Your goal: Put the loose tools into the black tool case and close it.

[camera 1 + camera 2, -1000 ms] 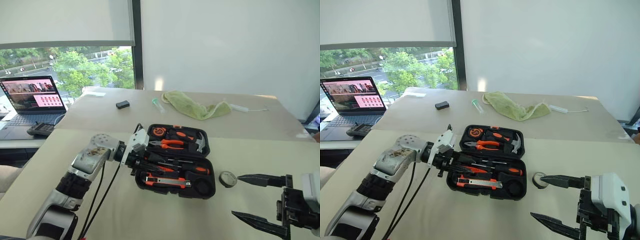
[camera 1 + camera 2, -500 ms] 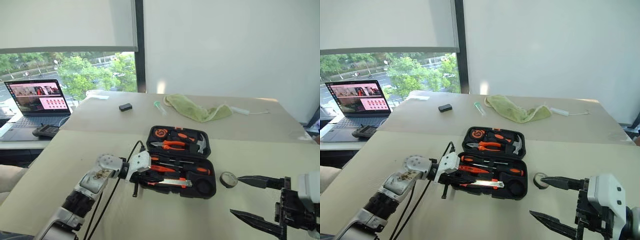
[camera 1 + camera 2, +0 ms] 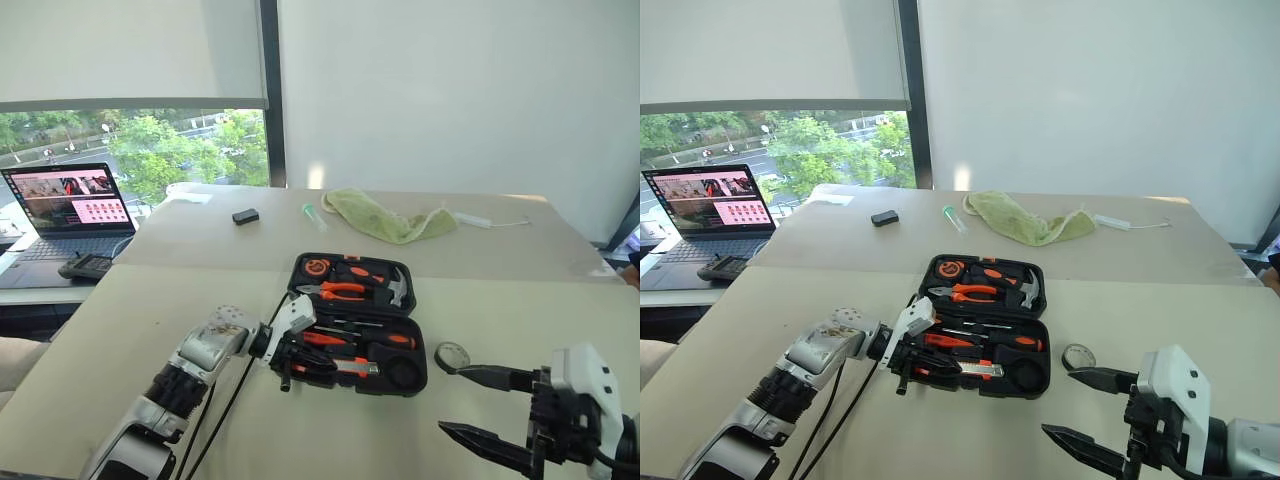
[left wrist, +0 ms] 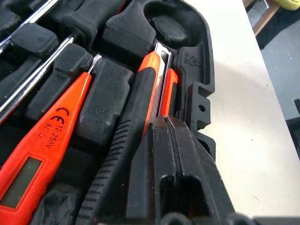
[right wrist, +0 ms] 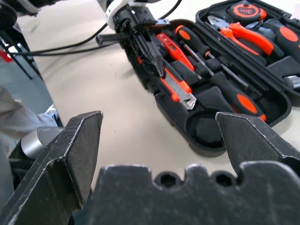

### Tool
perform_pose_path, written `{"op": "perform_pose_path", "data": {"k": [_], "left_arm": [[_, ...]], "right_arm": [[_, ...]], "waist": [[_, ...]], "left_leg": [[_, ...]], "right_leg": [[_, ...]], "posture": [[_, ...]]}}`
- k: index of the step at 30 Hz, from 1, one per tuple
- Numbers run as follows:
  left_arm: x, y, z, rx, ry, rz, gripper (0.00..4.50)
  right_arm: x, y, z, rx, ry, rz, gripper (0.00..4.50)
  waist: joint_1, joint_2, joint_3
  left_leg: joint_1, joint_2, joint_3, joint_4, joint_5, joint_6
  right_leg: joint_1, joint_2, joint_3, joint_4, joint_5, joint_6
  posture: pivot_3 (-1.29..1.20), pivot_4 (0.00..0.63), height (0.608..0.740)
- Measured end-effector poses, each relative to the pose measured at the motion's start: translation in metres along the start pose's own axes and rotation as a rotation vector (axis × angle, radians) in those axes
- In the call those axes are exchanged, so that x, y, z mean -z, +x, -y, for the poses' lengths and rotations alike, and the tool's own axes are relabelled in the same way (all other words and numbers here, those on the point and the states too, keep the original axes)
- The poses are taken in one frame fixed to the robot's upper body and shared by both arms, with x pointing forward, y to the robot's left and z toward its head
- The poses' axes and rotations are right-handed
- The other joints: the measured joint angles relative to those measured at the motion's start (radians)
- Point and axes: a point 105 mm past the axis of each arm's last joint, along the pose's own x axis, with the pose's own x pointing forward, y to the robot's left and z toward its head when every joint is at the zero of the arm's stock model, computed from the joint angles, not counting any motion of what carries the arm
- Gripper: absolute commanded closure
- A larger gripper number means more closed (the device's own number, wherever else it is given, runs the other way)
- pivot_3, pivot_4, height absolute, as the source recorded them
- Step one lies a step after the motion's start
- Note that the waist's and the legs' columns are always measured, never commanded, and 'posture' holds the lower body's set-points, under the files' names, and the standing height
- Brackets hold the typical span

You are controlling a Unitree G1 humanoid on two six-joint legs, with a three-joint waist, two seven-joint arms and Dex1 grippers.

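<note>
The black tool case [image 3: 357, 390] lies open mid-table, its lid half on the far side. In the near half sit the orange-black utility knife [image 4: 149, 96], the slim orange tester screwdriver [image 4: 44, 138] and two black-orange screwdrivers [image 5: 234, 96]. My left gripper [image 3: 298, 362] is shut, empty, its tip resting against the knife at the case's near-left corner. The small black tape roll [image 3: 452, 355] lies on the table just right of the case. My right gripper [image 3: 450, 400] hangs open, close to the tape roll on its near side, holding nothing.
Orange-handled pliers [image 3: 340, 290], a small hammer [image 3: 400, 288] and a tape measure [image 3: 318, 267] fill the lid half. Farther back lie a green cloth [image 3: 385, 215], a small black box [image 3: 245, 215] and a clear tube [image 3: 313, 212]. A laptop [image 3: 65, 200] stands far left.
My left gripper has sunk from the case's left edge down into the near half and its fingers have closed. The right gripper stays open near the tape roll. The camera shifted slightly.
</note>
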Motion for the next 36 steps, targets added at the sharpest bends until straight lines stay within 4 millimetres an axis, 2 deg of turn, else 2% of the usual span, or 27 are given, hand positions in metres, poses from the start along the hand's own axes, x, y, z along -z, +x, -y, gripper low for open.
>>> {"op": "perform_pose_path", "data": {"k": [2,4,7,9,10,17,22,23,24,27,28,33,34,35,36], "left_arm": [[-0.003,-0.003,0.004,0.003,-0.007,0.041,4.46],[-0.011,-0.009,0.009,-0.003,-0.021,0.126,4.46],[-0.033,-0.024,0.014,-0.044,0.037,0.212,4.46],[-0.046,-0.037,0.013,-0.131,0.117,0.242,4.46],[-0.048,-0.04,0.013,-0.154,0.134,0.249,4.46],[-0.032,-0.033,0.006,-0.286,0.167,0.198,4.46],[-0.029,-0.036,0.022,-0.233,0.199,0.185,4.46],[-0.032,-0.04,0.026,-0.214,0.202,0.195,3.94],[-0.034,-0.043,0.028,-0.203,0.205,0.201,3.78],[-0.042,-0.056,0.042,-0.159,0.233,0.209,2.6],[-0.044,-0.059,0.046,-0.146,0.243,0.203,2.33],[-0.046,-0.073,0.066,-0.106,0.277,0.176,0.33],[-0.046,-0.075,0.068,-0.109,0.277,0.181,0.05],[-0.048,-0.077,0.069,-0.112,0.282,0.186,0.05],[-0.05,-0.079,0.072,-0.116,0.294,0.188,0.0]], "right_arm": [[-0.001,0.002,0.002,0.016,0.009,0.01,0.0],[-0.002,0.003,0.004,0.034,0.016,0.026,0.0],[-0.004,0.003,0.008,0.068,0.015,0.05,0.0],[-0.003,0.003,0.011,0.098,0.009,0.053,0.0],[-0.002,0.003,0.012,0.105,0.008,0.05,0.0],[0.016,0.007,0.029,0.196,0.003,-0.018,0.0],[0.037,0.007,0.054,0.276,0.008,-0.121,0.0],[0.042,0.007,0.061,0.287,0.013,-0.156,0.0],[0.046,0.007,0.065,0.294,0.02,-0.179,0.0],[0.056,0.014,0.083,0.306,0.038,-0.232,0.0],[0.057,0.016,0.087,0.305,0.039,-0.234,0.0],[0.068,0.033,0.099,0.278,0.056,-0.286,0.0],[0.069,0.037,0.101,0.265,0.058,-0.299,0.0],[0.07,0.04,0.101,0.253,0.057,-0.307,0.0],[0.072,0.043,0.103,0.244,0.059,-0.323,0.52]], "waist": [[-0.001,0.0,0.0],[-0.001,-0.001,0.002],[0.003,-0.003,0.003],[0.005,-0.002,0.003],[0.006,-0.002,0.003],[0.004,-0.003,0.004],[0.002,-0.003,0.004],[0.0,-0.002,0.005],[0.0,-0.002,0.005],[-0.006,-0.002,0.005],[-0.009,-0.002,0.005],[-0.017,-0.002,0.006],[-0.018,-0.002,0.006],[-0.018,-0.002,0.006],[-0.02,-0.002,0.006]], "left_leg": [[-0.004,0.0,0.0,0.0,0.0,0.0],[-0.018,-0.001,-0.001,0.002,0.001,-0.001],[-0.019,-0.001,-0.003,0.002,0.001,-0.001],[-0.019,-0.002,-0.003,0.002,0.0,0.0],[-0.019,-0.002,-0.003,0.002,0.0,0.0],[-0.018,-0.002,-0.001,0.002,0.0,0.001],[-0.018,-0.002,-0.001,0.002,0.0,0.0],[-0.018,-0.002,0.0,0.002,0.0,0.0],[-0.018,-0.002,0.0,0.002,0.0,0.0],[-0.017,-0.002,0.0,0.002,0.0,0.0],[-0.017,-0.002,0.0,0.002,0.0,0.0],[-0.017,-0.002,0.0,0.002,0.001,-0.001],[-0.017,-0.002,0.0,0.002,0.001,-0.001],[-0.018,-0.002,0.0,0.002,0.001,-0.001],[-0.017,-0.002,0.0,0.002,0.001,-0.001]], "right_leg": [[-0.004,-0.003,0.0,0.0,0.0,0.0],[-0.017,-0.006,0.001,0.002,0.004,0.006],[-0.017,-0.001,-0.001,0.001,0.005,0.006],[-0.016,-0.001,-0.001,0.0,0.005,0.006],[-0.016,-0.001,-0.001,0.0,0.005,0.006],[-0.016,0.0,-0.001,0.0,0.005,0.006],[-0.017,0.001,-0.001,0.0,0.004,0.004],[-0.017,0.001,-0.001,0.0,0.002,0.002],[-0.017,0.001,-0.001,0.0,0.002,0.0],[-0.016,0.003,-0.001,0.0,0.002,0.0],[-0.016,0.003,-0.002,0.0,0.002,0.0],[-0.017,0.005,-0.002,0.0,0.004,0.005],[-0.017,0.005,-0.002,0.0,0.005,0.006],[-0.017,0.005,-0.002,0.0,0.005,0.006],[-0.016,0.005,-0.002,0.0,0.005,0.006]], "posture": [[0.0,0.15,0.74],[0.0,0.15,0.74],[0.0,0.15,0.74],[0.0,0.15,0.74],[0.0,0.15,0.74],[0.0,0.15,0.74],[0.0,0.15,0.74],[0.0,0.15,0.74],[0.0,0.15,0.74],[0.0,0.15,0.74],[0.0,0.15,0.74],[0.0,0.15,0.74],[0.0,0.15,0.74],[0.0,0.15,0.74],[0.0,0.15,0.74]]}}
